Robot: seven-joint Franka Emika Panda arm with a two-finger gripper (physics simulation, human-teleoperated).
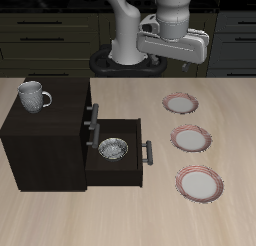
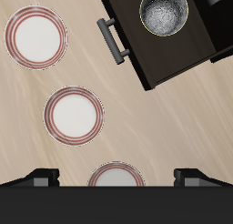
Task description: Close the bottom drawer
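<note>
Light wood-grain table [image 1: 120, 215], dark kitchen cabinets w/ drawers [image 1: 50, 30] behind, dim bkgd, even light.
</note>
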